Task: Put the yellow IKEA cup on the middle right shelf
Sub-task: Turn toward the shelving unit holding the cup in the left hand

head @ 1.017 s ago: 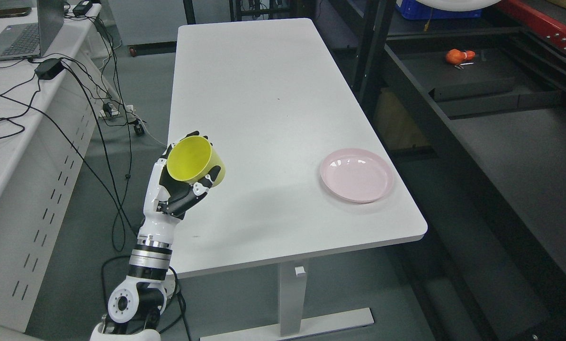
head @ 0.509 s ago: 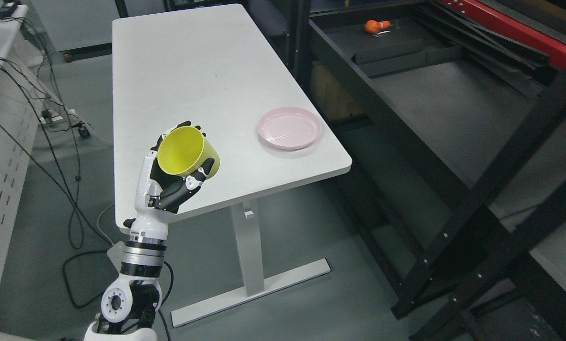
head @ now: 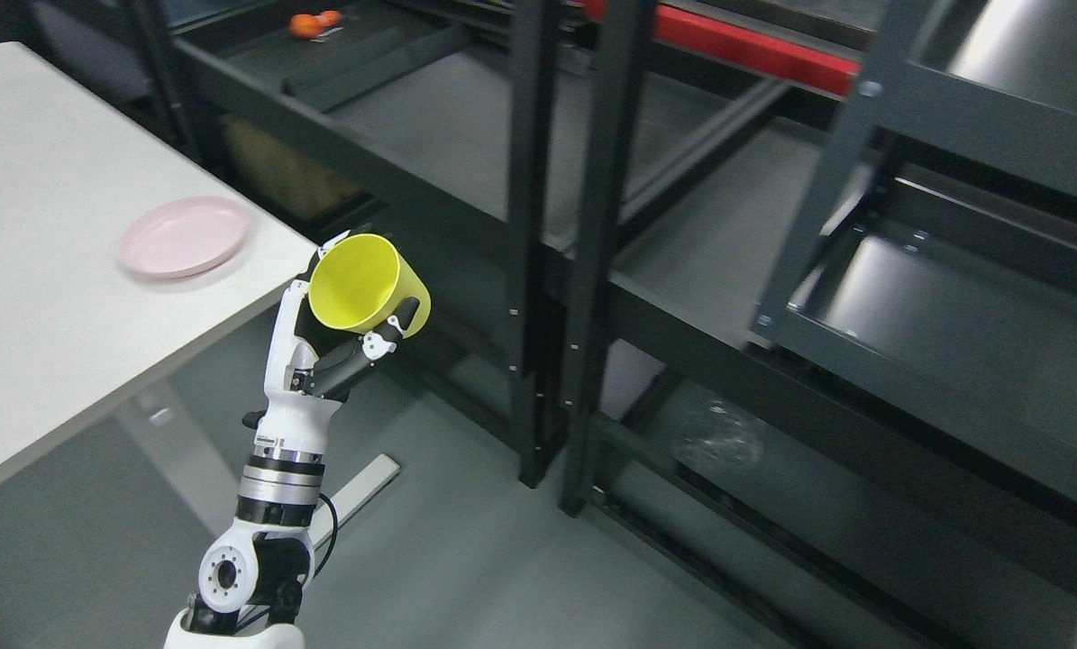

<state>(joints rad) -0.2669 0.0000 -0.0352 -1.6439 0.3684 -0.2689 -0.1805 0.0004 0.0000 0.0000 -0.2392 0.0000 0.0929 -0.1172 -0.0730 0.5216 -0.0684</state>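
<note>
The left hand [head: 322,347] had its fingers [head: 385,335] clamped around the yellow cup [head: 367,284], held tilted in the air just right of the tabletop [head: 42,342] corner, left of the black shelf rack [head: 583,225]. A pink plate [head: 185,236] lay on the tabletop.

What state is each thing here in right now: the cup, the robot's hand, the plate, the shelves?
Yellow cup: empty, tilted, held in the air.
Left hand: fingers closed around the cup.
Pink plate: empty, lying flat on the white table.
Dark shelf rack: nearest shelves bare.
</note>
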